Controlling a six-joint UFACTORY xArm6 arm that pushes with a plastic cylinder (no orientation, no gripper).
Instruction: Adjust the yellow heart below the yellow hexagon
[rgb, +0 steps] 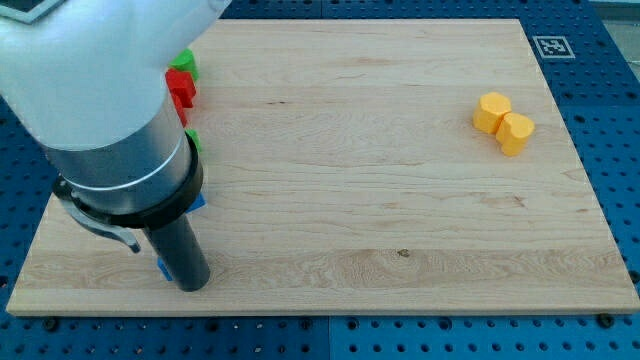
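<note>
wooden board (380, 200): yellow hexagon (491, 112) touching yellow heart (516, 133); red block (181, 88), green block (184, 64) at left.

The yellow hexagon (491, 111) is a small block with flat sides and a flat top, and it lies flat on the counter (380, 200), near the counter's edge at the view's right, in the upper half. The yellow heart (515, 133) is a block of the same yellow colour, with a rounded outline. It also lies flat. It sits just beside the yellow hexagon, toward the view's bottom and a little toward the view's right of it, and the two blocks seem to touch each other.
</note>
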